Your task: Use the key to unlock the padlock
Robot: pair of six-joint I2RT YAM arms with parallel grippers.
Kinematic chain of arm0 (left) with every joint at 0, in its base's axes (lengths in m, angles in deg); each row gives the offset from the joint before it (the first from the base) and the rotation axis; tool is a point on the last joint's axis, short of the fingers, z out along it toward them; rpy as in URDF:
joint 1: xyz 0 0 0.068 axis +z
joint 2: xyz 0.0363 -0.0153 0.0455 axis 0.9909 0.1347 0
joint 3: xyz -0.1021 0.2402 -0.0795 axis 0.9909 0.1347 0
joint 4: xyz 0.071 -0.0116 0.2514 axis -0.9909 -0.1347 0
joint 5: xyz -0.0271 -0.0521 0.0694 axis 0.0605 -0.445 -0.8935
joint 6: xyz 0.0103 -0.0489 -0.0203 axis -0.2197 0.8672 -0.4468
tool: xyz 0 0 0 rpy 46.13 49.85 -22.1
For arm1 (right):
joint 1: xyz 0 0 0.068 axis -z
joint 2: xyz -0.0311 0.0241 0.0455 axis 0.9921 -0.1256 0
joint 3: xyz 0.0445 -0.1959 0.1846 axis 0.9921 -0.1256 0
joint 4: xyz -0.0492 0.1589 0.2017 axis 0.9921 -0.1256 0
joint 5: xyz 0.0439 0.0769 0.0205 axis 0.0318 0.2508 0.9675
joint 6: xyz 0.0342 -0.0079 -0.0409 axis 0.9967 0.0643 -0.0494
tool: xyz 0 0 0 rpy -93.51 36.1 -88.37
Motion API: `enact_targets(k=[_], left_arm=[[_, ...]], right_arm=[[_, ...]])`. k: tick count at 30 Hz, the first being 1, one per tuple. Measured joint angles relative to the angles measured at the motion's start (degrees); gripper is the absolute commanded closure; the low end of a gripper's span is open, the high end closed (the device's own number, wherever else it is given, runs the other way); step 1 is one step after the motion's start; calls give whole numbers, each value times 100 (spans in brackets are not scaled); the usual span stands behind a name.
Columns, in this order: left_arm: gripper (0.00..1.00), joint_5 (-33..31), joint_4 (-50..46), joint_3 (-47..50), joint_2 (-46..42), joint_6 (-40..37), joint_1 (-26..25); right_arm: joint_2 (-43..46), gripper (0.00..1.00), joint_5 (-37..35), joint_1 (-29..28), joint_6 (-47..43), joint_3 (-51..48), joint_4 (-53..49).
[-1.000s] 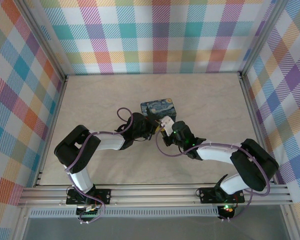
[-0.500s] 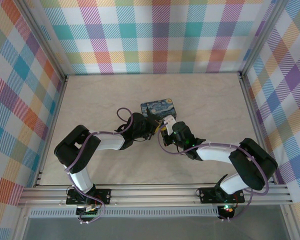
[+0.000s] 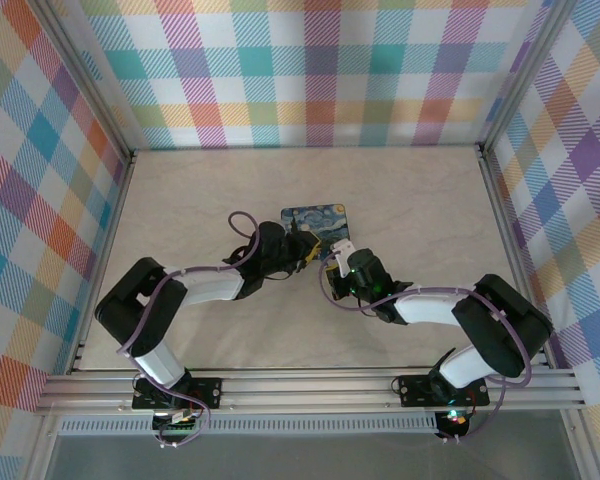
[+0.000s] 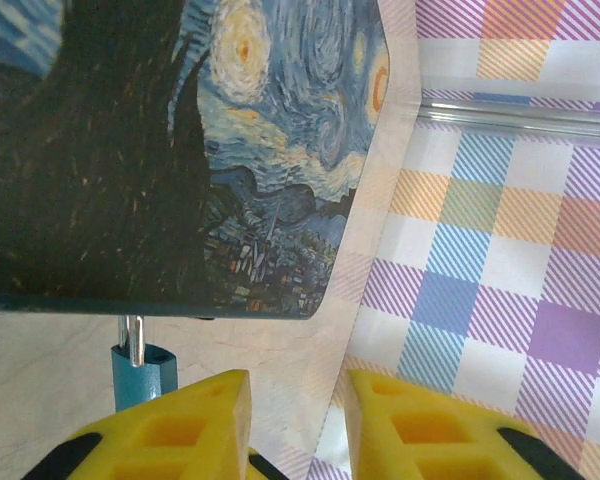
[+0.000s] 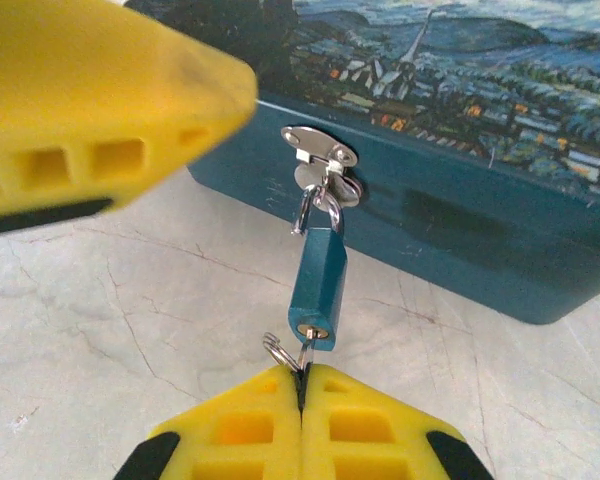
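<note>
The small blue padlock (image 5: 318, 288) hangs by its silvery shackle from the hasp (image 5: 320, 152) on the front of the night-sky box (image 5: 460, 130). The key (image 5: 307, 352) sits in its keyhole, with a wire ring (image 5: 274, 350) beside it. My right gripper (image 5: 302, 385) is shut on the key's head. My left gripper (image 4: 295, 420) is open with nothing between its yellow fingers; the padlock (image 4: 140, 368) lies just left of them, below the box lid (image 4: 180, 150). From above, both grippers (image 3: 305, 255) (image 3: 338, 262) meet at the box's near edge.
The box (image 3: 315, 221) stands mid-table on the pale marble surface (image 3: 410, 200). Checkered walls (image 3: 310, 70) close off the back and both sides. One finger (image 5: 100, 110) of the left gripper looms close on the padlock's left in the right wrist view.
My left gripper has opened and let go of the padlock, and its arm has swung a little left. The right gripper stays shut on the key and has sunk a little.
</note>
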Motion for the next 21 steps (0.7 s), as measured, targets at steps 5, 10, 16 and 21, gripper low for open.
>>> enact_targets(k=[5,10,16,21], left_arm=[[59,-66,-566,-2,-374,-321,114],[52,-146,-1331,-4,-927,-798,468],[43,-140,-2251,-90,-1449,-1456,1040],[41,17,-2599,-149,-1458,-1799,1427]], right_arm=[[-28,100,107,50,31,-44,44],[-28,100,267,153,109,-109,114],[-9,100,588,431,271,-164,140],[68,100,1078,828,566,-199,142]])
